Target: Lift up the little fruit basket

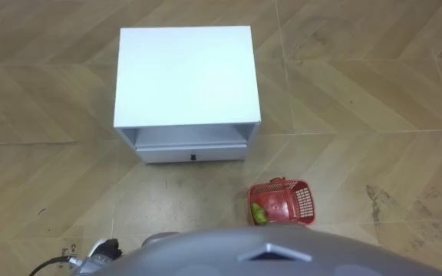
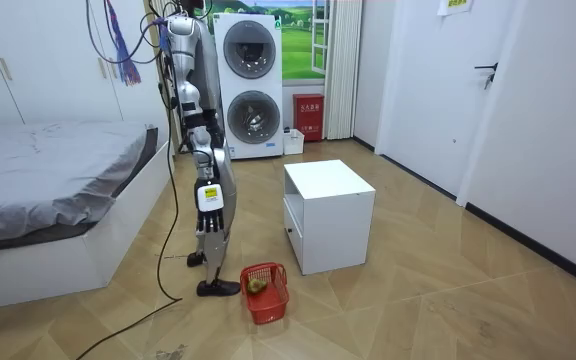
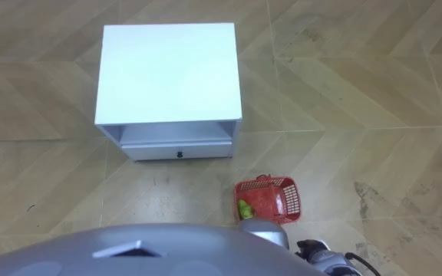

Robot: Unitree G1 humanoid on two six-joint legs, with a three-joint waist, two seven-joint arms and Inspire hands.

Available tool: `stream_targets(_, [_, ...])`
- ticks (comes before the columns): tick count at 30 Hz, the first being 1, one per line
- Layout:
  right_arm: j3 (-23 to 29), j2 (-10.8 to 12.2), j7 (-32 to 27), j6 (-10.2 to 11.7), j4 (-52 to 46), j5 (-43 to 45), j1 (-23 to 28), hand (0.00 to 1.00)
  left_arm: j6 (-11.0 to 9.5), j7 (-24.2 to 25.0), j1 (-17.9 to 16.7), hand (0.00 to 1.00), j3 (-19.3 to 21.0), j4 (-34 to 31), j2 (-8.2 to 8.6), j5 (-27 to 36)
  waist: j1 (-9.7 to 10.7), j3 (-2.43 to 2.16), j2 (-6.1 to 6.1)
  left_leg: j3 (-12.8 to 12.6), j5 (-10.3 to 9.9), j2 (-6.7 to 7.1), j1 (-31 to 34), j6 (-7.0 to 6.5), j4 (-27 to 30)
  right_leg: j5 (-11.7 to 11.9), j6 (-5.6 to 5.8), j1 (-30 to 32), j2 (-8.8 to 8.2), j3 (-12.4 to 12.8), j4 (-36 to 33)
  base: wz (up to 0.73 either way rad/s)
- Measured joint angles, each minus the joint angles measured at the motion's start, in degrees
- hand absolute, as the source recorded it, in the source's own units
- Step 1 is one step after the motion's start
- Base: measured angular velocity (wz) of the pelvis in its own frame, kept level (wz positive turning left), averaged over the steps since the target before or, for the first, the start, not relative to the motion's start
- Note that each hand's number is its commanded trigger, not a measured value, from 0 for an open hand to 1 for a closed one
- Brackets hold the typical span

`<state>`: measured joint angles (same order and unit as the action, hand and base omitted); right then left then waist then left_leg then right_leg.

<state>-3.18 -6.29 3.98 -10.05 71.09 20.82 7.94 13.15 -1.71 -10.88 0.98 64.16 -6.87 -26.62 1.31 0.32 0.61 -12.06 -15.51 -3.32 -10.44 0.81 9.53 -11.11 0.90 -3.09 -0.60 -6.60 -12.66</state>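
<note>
Broadly, the wooden floor [image 1: 374,92] carries everything: the robot stands upright on it, facing a white cabinet [image 1: 186,73] that has an open shelf over a closed drawer. The red fruit basket [image 1: 301,201] sits on the floor ahead of the robot and to its right. It is near the cabinet's front right corner but apart from it, and in the room view it is close to the robot's feet. A green fruit [image 1: 258,215] lies inside, against the basket's near left wall; more fruit may be hidden. The left hand [image 1: 104,248] shows at the lower left edge of the left eye view and the right hand [image 3: 321,251] at the lower right edge of the right eye view, both down at the robot's sides. I cannot tell whether their fingers are straight or curled, but neither holds the basket. The pickup looks not yet begun. The reach is a deep one, right down to the floor, so balance is the main risk as the body bends. A light plastic basket may skid if a finger or foot nudges it first, and lifting it by one wall would tilt it and let the fruit roll out.
</note>
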Motion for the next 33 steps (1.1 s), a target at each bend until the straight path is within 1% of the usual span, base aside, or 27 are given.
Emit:
stream_targets(9, [0.0, 0.0, 0.4, 0.0, 0.0, 0.0, 0.1, 0.0, -0.5, -0.1, -0.3, 0.0, 0.1, 0.0, 0.05, 0.1, -0.1, 0.11, 0.59, 0.0, 0.0, 0.05, 0.0, 0.0, 0.0, 0.0, 0.03, 0.2, -0.06, 0.0, 0.0, 0.0])
stream_targets(11, [0.1, 0.0, 0.5, 0.0, -0.1, 0.0, 0.1, 0.0, -0.6, 0.0, -0.2, 0.0, 0.2, -0.1, 0.05, 0.1, -0.1, 0.02, 0.65, -0.1, 0.0, 0.05, 0.0, 0.0, 0.0, 0.0, 0.03, 0.2, -0.05, 0.0, 0.0, 0.0])
stream_targets(13, [0.1, -0.1, 0.4, 0.0, -0.1, -0.1, -0.1, 0.0, -0.6, -0.3, -0.1, 0.0, 1.2, -0.1, 0.13, 0.1, -0.1, -0.16, 0.69, 0.0, 0.0, 0.06, 0.0, 0.0, 0.1, 0.0, 0.05, 0.2, -0.07, 0.0, 0.0, 0.0])
stream_targets(17, [0.1, -0.1, -0.3, 0.0, -0.2, -0.3, -0.4, 0.0, -0.7, -1.6, 0.1, 0.0, 1.3, -0.1, 0.13, 0.0, -0.1, -0.26, 0.89, 0.1, 0.0, 0.06, -0.1, 0.0, 0.1, 0.0, 0.05, 0.1, -0.07, 0.0, 0.0, 0.0])
stream_targets(18, [0.1, -0.1, -0.4, 0.0, -0.2, -0.3, -0.4, 0.0, -0.8, -2.1, 0.1, 0.0, 1.9, -0.2, 0.14, 0.0, -0.1, -0.28, 0.92, 0.2, 0.0, 0.04, -0.1, 0.0, 0.1, 0.0, 0.04, 0.0, -0.06, 0.0, -0.1, 0.0])
stream_targets(23, [0.1, -0.2, -1.6, 0.1, -0.5, -0.2, -0.5, 0.0, -1.1, -3.5, 0.0, 0.0, 2.5, -1.5, 0.1, 0.1, -0.1, -0.25, 0.86, 0.3, 0.0, 0.03, -0.1, 0.0, 0.1, 0.0, 0.03, -0.2, -0.06, -0.2, -0.1, 0.01])
stream_targets(25, [0.0, -0.1, -2.1, 0.2, -0.5, -0.1, -0.1, 0.0, -1.7, -4.4, -0.1, 0.0, 2.5, -1.6, 0.26, 0.1, -0.1, -0.22, 0.91, 0.5, 0.0, 0.03, -0.1, 0.0, 0.1, 0.0, 0.03, -0.3, -0.09, -0.5, -0.1, 0.04])
stream_targets(26, [0.0, -0.1, -2.2, 0.2, -0.5, -0.1, 0.0, 0.0, -1.8, -4.4, -0.1, 0.0, 2.5, -1.7, 0.29, 0.1, -0.1, -0.11, 1.14, 0.5, 0.0, 0.04, -0.1, 0.0, 0.1, 0.0, 0.03, -0.3, -0.09, -0.5, -0.1, 0.03])
stream_targets(28, [0.0, -0.1, -2.2, 0.2, -0.7, -0.1, 0.0, 0.0, -2.0, -5.1, -0.2, 0.0, 2.5, -1.9, 0.49, 0.1, -0.1, -0.1, 1.23, 0.5, 0.0, 0.04, -0.1, 0.0, 0.1, 0.0, 0.03, -0.2, -0.09, -0.5, -0.1, 0.0])
stream_targets(29, [0.0, -0.1, -2.2, 0.1, -0.7, -0.1, 0.1, 0.0, -2.0, -5.3, -0.2, 0.0, 2.5, -1.9, 0.55, 0.1, -0.1, 0.07, 1.5, 0.5, 0.0, 0.04, -0.1, 0.0, 0.1, 0.0, 0.03, -0.1, -0.09, -0.5, -0.1, 0.0])
stream_targets(30, [0.0, -0.1, -2.2, 0.1, -0.7, -0.1, 0.2, 0.0, -2.0, -5.6, -0.2, 0.0, 2.5, -1.9, 0.61, 0.1, -0.2, -0.05, 1.32, 0.5, 0.0, 0.05, -0.1, 0.0, 0.1, 0.0, 0.03, 0.0, -0.1, -0.5, 0.0, 0.0])
stream_targets(32, [0.0, -0.1, -2.2, 0.0, -0.7, -0.1, 0.3, 0.0, -2.0, -5.6, -0.4, 0.0, 2.5, -1.9, 0.61, 0.2, -0.1, -0.01, 1.4, 0.5, 0.0, 0.07, -0.1, 0.0, 0.1, 0.0, 0.04, 0.1, -0.1, -0.4, 0.0, 0.0])
stream_targets(33, [-0.1, -0.1, -2.1, 0.0, -0.7, -0.1, 0.4, 0.0, -2.0, -5.6, -0.5, 0.0, 2.5, -1.9, 0.62, 0.2, -0.2, -0.14, 1.25, 0.5, 0.0, 0.07, -0.1, 0.0, 0.1, 0.0, 0.04, 0.1, -0.12, -0.5, 0.0, 0.0])
